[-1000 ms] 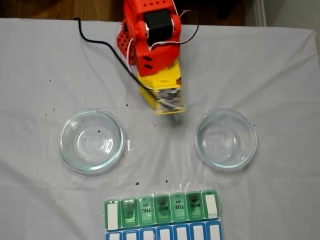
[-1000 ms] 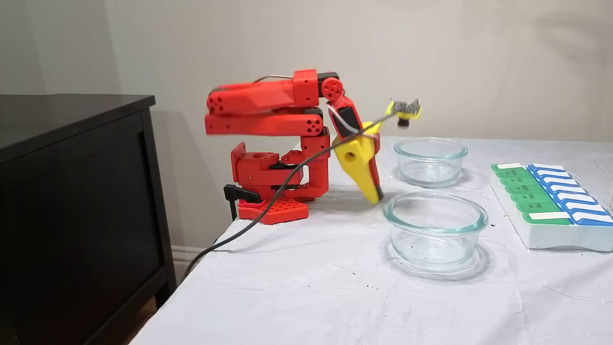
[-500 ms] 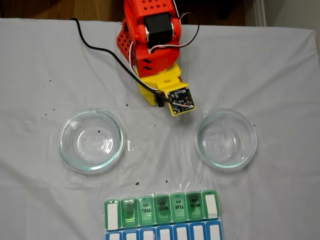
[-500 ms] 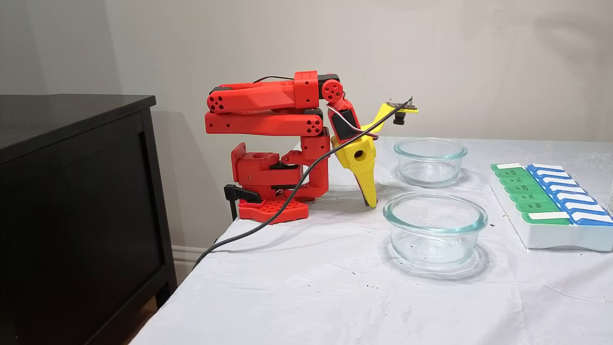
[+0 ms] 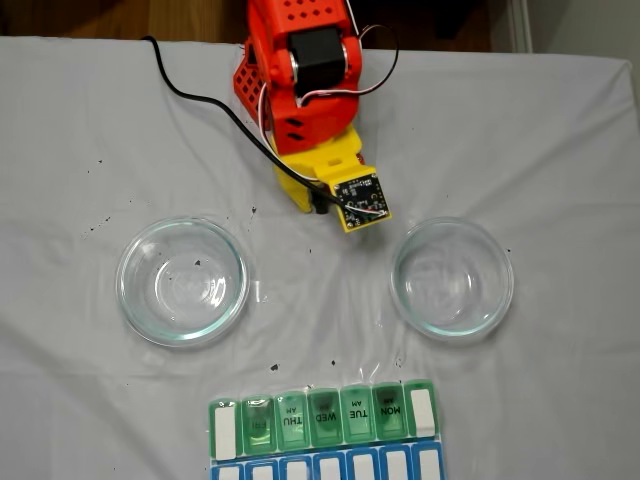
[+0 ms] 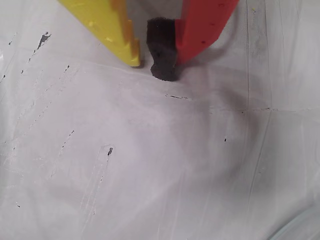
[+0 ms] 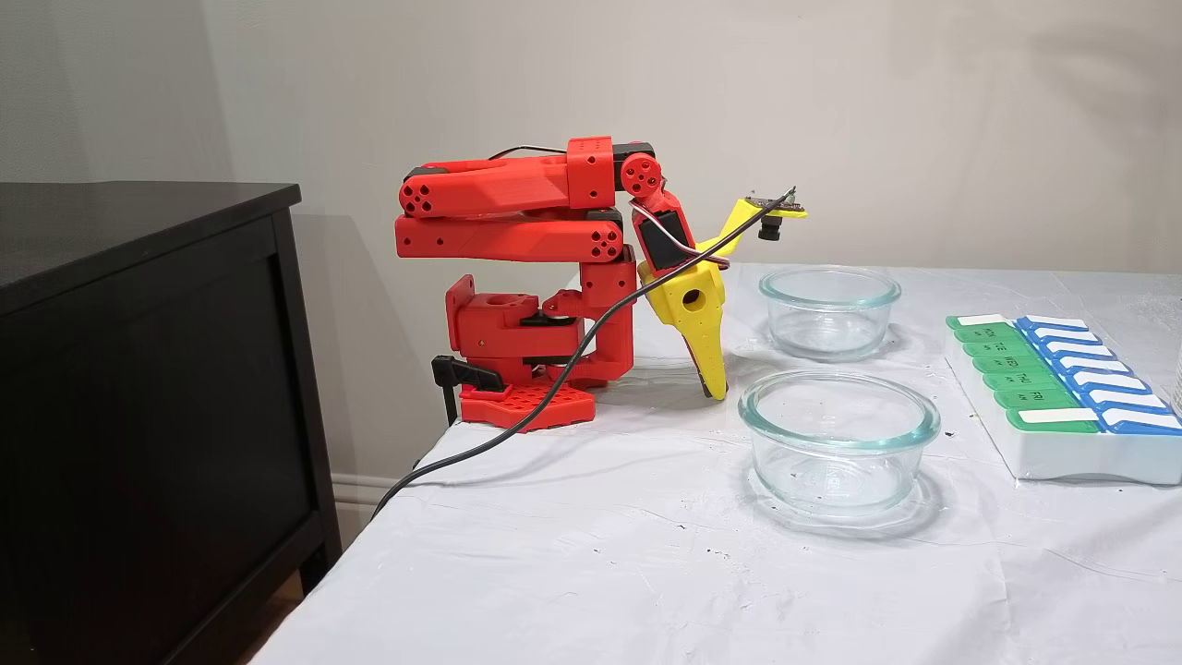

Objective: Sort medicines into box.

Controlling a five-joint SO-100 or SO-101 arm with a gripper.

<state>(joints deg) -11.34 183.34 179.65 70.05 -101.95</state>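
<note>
Red printed arm (image 7: pixel 517 217), its hand (image 6: pixel 150 62) with one yellow finger, one red, black-padded; black cable (image 7: pixel 517 420).

obstacles: two glass dishes (image 5: pixel 182 281) (image 5: pixel 452 277) | free: cloth (image 5: pixel 320 300) between

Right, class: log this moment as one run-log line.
arm: folded at base | gripper: shut, empty, tips at cloth | glass dishes: empty | pill box: lids shut | medicines: none visible

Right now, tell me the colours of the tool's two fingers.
One finger is yellow, the other red with a black foam pad; clearest in the wrist view.
</note>
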